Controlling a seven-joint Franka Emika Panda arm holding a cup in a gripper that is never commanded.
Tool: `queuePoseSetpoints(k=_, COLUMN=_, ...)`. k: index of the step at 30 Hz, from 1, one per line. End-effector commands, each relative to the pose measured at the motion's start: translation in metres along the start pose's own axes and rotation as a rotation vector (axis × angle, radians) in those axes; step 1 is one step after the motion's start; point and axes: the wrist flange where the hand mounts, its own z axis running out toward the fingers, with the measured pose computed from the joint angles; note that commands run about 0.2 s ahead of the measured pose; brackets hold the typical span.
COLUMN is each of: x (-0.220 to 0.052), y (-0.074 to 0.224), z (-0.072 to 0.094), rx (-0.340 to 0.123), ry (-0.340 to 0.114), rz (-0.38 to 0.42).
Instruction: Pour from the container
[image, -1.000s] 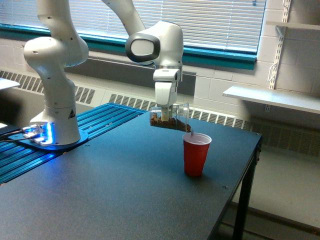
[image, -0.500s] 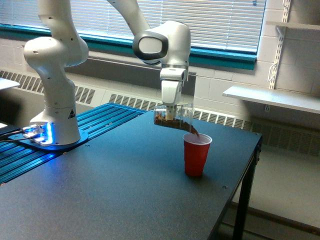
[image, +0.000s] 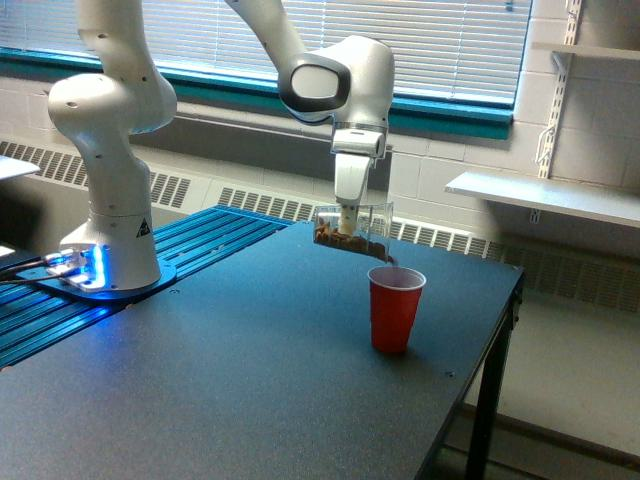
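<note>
Clear plastic container (image: 354, 229), clamped in the claw (image: 349, 222), has shifted right and risen over the red cup (image: 395, 309); we judge brown bits are spilling in, pour well underway.

Container (image: 355, 228): clear, glossy plastic. Red cup (image: 395, 309): opaque smooth plastic. Table (image: 230, 380): dark, matt, finely textured.

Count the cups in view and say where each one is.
2. The clear cup is tipped on its side in the gripper, above the table. The red cup stands upright on the table, just below its mouth. None seems hidden.
</note>
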Motion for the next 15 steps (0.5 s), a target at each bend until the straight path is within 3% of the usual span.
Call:
queuePoseSetpoints(k=1, x=0.0024, y=-0.0022, z=-0.0045, rx=-0.024, ry=0.002, rz=-0.034)
queuePoseSetpoints(k=15, x=0.0066, y=-0.0053, z=-0.0102, rx=-0.054, ry=-0.003, rz=-0.054)
